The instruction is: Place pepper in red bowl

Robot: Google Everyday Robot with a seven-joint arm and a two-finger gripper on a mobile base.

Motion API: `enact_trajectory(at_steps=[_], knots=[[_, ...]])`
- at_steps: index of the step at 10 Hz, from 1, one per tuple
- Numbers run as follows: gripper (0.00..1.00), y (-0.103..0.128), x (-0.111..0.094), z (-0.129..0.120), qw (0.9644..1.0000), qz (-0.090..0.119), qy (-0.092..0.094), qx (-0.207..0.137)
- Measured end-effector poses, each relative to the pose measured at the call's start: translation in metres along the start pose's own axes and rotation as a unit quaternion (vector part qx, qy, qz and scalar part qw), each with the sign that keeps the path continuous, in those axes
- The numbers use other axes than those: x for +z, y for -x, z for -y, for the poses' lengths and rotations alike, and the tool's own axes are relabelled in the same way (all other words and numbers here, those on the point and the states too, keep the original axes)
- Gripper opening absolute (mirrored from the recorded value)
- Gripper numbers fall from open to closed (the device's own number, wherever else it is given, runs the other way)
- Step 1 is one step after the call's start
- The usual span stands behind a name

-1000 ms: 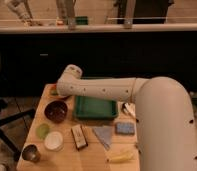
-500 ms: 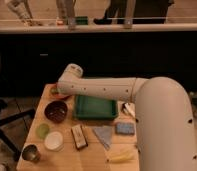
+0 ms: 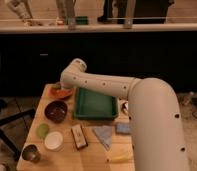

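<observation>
The red bowl (image 3: 62, 93) is a shallow orange-red bowl at the table's back left corner, partly covered by my arm. My gripper (image 3: 60, 87) is well above this bowl, under the arm's white elbow (image 3: 74, 69) and mostly hidden by it. A small dark green bit (image 3: 56, 86), likely the pepper, shows at the bowl's back rim beside the gripper. I cannot tell whether it is held or lying in the bowl.
A green tray (image 3: 95, 104) sits right of the red bowl. A dark maroon bowl (image 3: 56, 111), a pale green bowl (image 3: 42, 130), a white cup (image 3: 54, 141) and a metal cup (image 3: 31, 153) stand along the left. A brown box (image 3: 79, 136), a grey cloth (image 3: 104, 135), a blue sponge (image 3: 123, 128) and a pale yellow item (image 3: 119, 158) lie in front.
</observation>
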Motion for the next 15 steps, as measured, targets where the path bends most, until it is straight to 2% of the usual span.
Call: enact_trajectory(at_steps=[5, 9, 11, 13, 15], knots=[[0.00, -0.013, 0.036, 0.019, 0.9992, 0.001, 0.037, 0.015], [0.00, -0.025, 0.057, 0.027, 0.9981, -0.014, 0.058, 0.017], [0.01, -0.026, 0.059, 0.027, 0.9979, -0.016, 0.060, 0.018], [0.18, -0.027, 0.059, 0.028, 0.9979, -0.016, 0.060, 0.018], [0.40, -0.027, 0.059, 0.028, 0.9979, -0.016, 0.060, 0.018]])
